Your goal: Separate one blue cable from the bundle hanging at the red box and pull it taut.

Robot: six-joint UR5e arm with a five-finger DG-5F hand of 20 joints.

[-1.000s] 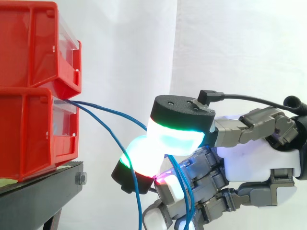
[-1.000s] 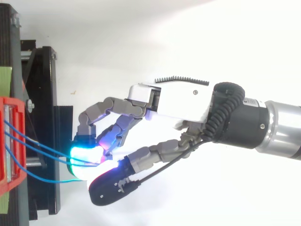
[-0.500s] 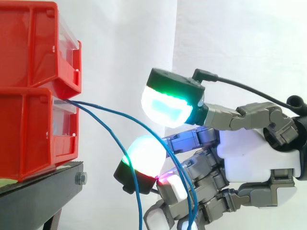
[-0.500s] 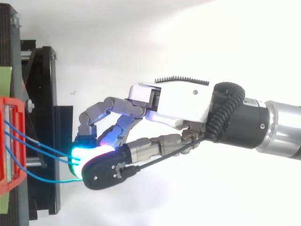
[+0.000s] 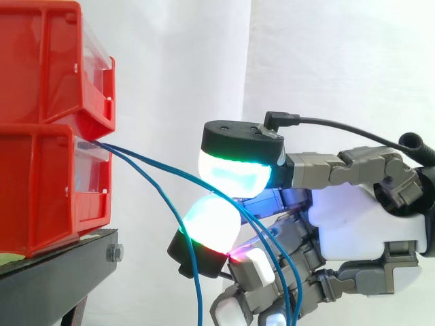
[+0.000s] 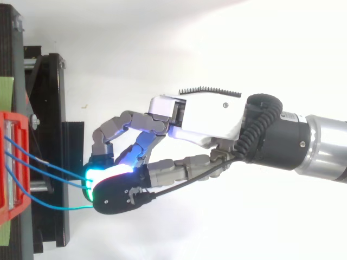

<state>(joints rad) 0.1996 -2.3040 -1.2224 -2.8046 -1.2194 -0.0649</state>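
Blue cable (image 5: 170, 168) from the lower red bin (image 5: 41, 190), above the black stand (image 5: 61, 261), sits pinched between the robot hand's (image 5: 360, 224) pads (image 5: 234, 173).

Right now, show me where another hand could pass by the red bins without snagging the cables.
Free: the gap above the blue cables, between the upper red bin and the hand. Narrower: below them, between the black stand and the hanging strand. Crowded: from the lower red bin to the hand, which pinches the cables.

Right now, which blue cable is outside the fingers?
The steeply drooping blue cable: it hangs from the lower red bin beside the hand, while the other cables arc in between its pinching fingers.
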